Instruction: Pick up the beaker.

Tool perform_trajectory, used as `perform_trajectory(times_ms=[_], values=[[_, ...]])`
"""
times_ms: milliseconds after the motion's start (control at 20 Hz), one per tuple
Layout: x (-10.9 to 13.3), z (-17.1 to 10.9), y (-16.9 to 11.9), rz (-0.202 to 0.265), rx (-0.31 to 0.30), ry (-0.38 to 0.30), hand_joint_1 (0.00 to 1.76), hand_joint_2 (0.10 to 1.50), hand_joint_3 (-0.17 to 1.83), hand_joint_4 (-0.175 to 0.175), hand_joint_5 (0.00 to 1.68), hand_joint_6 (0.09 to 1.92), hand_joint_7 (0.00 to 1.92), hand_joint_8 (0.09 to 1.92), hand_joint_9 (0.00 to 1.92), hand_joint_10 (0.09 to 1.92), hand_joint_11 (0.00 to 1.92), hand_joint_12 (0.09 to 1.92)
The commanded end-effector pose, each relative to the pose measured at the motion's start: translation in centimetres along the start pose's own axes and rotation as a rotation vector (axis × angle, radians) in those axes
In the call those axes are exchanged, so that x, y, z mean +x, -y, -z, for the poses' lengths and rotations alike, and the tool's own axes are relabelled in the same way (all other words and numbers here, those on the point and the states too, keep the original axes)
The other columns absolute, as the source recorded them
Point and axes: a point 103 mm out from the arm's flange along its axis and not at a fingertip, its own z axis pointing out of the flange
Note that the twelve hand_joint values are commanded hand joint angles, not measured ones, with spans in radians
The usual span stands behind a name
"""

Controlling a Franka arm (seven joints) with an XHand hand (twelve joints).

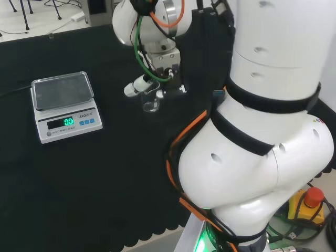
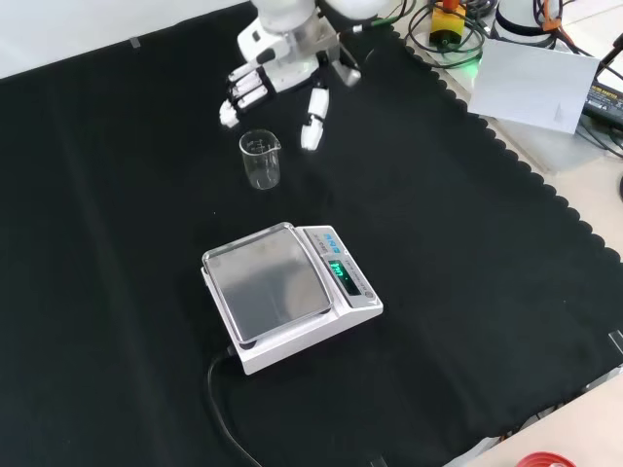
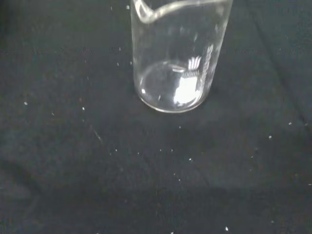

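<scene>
A small clear glass beaker stands upright and empty on the black cloth, with its spout toward the front view's right. In the head view the beaker sits just below the hand. The hand hovers just beyond the beaker in the front view, open, with fingers to one side and the thumb to the other, spread apart and not touching the glass. Up close in the wrist view, the beaker shows white printed marks on its wall.
A white digital scale with a grey pan and lit green display sits nearer the front view's bottom, its black cable trailing off below. In the head view the scale is to the left of the beaker. The arm's white links are at the right.
</scene>
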Motion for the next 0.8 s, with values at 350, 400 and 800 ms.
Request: perform_trajectory(times_ms=[350,400,800], values=[[-0.1,-3.1,-4.0,-0.006,0.030,0.036,0.46,0.69,0.02,0.081,0.00,0.09,0.00,0.53,0.15,0.86,0.00,1.44],[-0.3,-3.4,-4.0,-0.014,0.038,0.037,0.46,0.69,0.02,0.081,0.00,0.09,0.00,0.53,0.15,0.86,0.00,1.44],[-0.7,-4.4,-4.2,-0.014,0.023,0.028,0.71,0.74,0.05,0.094,0.11,0.09,0.09,0.68,0.36,0.86,0.18,1.54]])
